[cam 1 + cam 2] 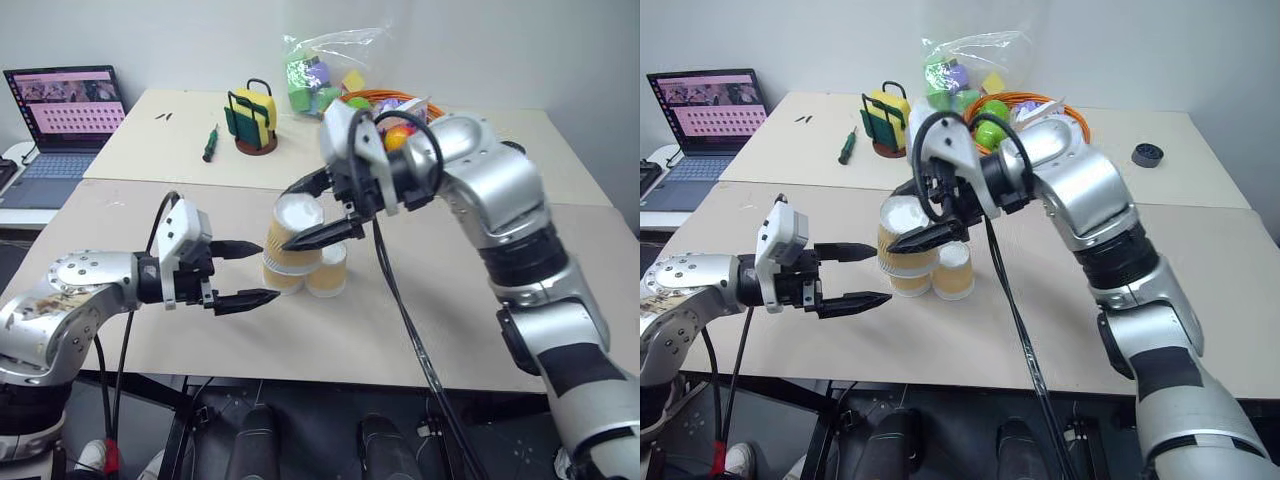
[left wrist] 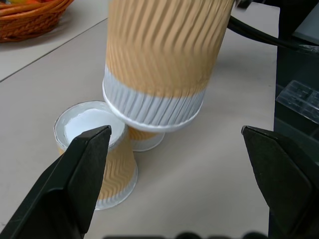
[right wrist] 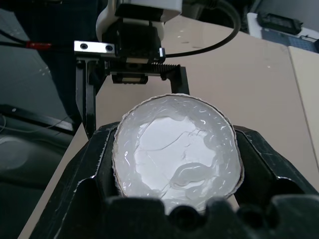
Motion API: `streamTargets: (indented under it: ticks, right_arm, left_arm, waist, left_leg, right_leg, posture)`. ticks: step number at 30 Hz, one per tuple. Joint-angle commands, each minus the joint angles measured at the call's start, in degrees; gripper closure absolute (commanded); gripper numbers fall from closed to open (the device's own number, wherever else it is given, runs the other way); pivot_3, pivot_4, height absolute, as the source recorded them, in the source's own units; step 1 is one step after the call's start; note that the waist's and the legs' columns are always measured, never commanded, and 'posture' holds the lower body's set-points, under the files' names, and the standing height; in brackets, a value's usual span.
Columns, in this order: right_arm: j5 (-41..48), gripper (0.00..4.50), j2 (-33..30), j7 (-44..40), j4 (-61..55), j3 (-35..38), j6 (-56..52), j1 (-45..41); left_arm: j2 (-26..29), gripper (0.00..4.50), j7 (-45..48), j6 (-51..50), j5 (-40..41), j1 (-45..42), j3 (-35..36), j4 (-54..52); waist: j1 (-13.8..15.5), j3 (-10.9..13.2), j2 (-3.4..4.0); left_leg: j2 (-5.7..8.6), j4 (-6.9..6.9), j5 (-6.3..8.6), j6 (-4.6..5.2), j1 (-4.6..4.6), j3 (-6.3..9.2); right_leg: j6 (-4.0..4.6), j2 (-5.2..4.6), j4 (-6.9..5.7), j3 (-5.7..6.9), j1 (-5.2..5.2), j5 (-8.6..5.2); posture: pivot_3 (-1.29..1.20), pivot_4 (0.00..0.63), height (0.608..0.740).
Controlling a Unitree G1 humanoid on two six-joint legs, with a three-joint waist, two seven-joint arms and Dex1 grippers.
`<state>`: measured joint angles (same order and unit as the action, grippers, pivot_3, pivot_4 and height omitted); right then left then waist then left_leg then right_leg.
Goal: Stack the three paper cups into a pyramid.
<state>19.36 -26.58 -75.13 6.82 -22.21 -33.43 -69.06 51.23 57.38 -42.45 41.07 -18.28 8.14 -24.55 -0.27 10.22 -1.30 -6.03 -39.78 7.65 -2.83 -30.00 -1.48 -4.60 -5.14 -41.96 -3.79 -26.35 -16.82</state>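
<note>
Two paper cups (image 1: 283, 279) (image 1: 328, 270) stand upside down, side by side, on the tan table (image 1: 420, 330). The third cup (image 1: 295, 235), white base up and slightly tilted, hangs just over them with my right gripper (image 1: 289, 216) shut on its sides. Whether it touches the cups below I cannot tell. In the right wrist view its white base (image 3: 177, 149) sits between the black fingers (image 3: 94, 169). My left gripper (image 1: 266, 270) stands open just left of the cups, holding nothing. The left wrist view shows the held cup (image 2: 164, 59) above the near standing cup (image 2: 97, 149).
At the back of the far table are a wicker basket (image 1: 1072, 118) of coloured toys, a plastic bag (image 1: 320, 70), a sponge holder (image 1: 254, 120), a green screwdriver (image 1: 210, 143) and a black round part (image 1: 1147, 155). A laptop (image 1: 65, 120) sits at the far left.
</note>
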Motion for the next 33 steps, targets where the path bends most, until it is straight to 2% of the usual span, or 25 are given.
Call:
streamTargets:
  ticks: [1, 8, 17, 19, 22, 27, 33]
  right_arm:
    - [-3.07, 1.70, 0.96, -1.86, 6.45, 0.26, 5.71, -2.71]
    - [-8.16, 1.70, 2.90, -3.82, 19.25, 0.75, 13.13, -5.17]
    - [-10.45, 1.70, 4.52, -4.80, 22.44, 1.22, 14.95, -4.18]
    - [-10.59, 0.76, 4.55, -4.56, 22.42, 1.46, 15.06, -3.87]
    - [-10.33, 0.02, 4.64, -4.47, 21.74, 2.18, 14.33, -3.51]
    - [-5.22, 0.02, 3.01, -4.90, 15.69, 7.16, 8.37, -3.91]
    - [7.89, 0.02, -2.98, -3.75, 5.25, 19.98, -7.20, -6.13]
  left_arm:
    - [1.08, 0.00, -0.14, -0.10, 1.85, 2.14, 3.40, -3.33]
    - [2.21, 0.00, -0.78, 0.25, 1.81, 5.21, 5.16, -4.52]
    - [2.49, 0.00, -1.26, 0.16, 1.81, 5.18, 5.54, -4.89]
    - [2.49, 0.00, -1.30, 0.29, 1.75, 4.97, 5.47, -4.74]
    - [2.37, 0.00, -1.40, 0.29, 1.85, 4.70, 5.40, -4.54]
    - [2.01, 0.00, -1.72, 0.48, 1.71, 4.29, 4.92, -4.19]
    - [0.93, 0.00, -3.33, 0.51, 2.01, 6.47, 6.17, -5.20]
  waist:
    - [-0.03, 0.00, 0.00]
    - [-0.46, 0.00, 0.00]
    - [-0.50, 0.00, 0.00]
    - [-0.49, 0.00, 0.00]
    - [-0.49, 0.00, 0.01]
    - [-0.44, 0.01, 0.01]
    - [-0.14, 0.01, 0.00]
  left_leg:
    - [0.00, 0.01, 0.00, -0.01, 0.00, 0.00]
    - [-0.01, 0.06, 0.00, -0.01, 0.00, -0.01]
    - [-0.02, 0.05, 0.01, -0.05, 0.03, -0.01]
    - [-0.02, 0.05, 0.10, -0.20, 0.04, -0.01]
    - [-0.02, 0.05, 0.10, -0.20, 0.02, -0.01]
    - [-0.02, 0.06, 0.01, -0.06, -0.09, -0.01]
    - [-0.02, 0.04, 0.01, -0.06, -0.15, -0.01]
  right_leg:
    - [-0.01, 0.00, -0.02, 0.00, -0.01, 0.01]
    - [-0.01, 0.01, -0.04, 0.01, -0.06, 0.01]
    - [0.00, 0.01, -0.06, 0.01, -0.05, 0.01]
    - [0.00, 0.01, -0.06, 0.02, -0.06, 0.01]
    - [0.00, 0.01, -0.06, 0.02, -0.06, 0.01]
    - [0.00, 0.01, -0.07, 0.01, -0.17, 0.01]
    - [0.00, 0.00, -0.07, 0.02, -0.19, 0.00]
  posture:
    - [0.00, 0.150, 0.661]
    - [0.00, 0.150, 0.661]
    - [0.00, 0.150, 0.661]
    - [0.00, 0.150, 0.661]
    - [0.00, 0.150, 0.661]
    - [0.00, 0.150, 0.661]
    - [0.00, 0.150, 0.661]
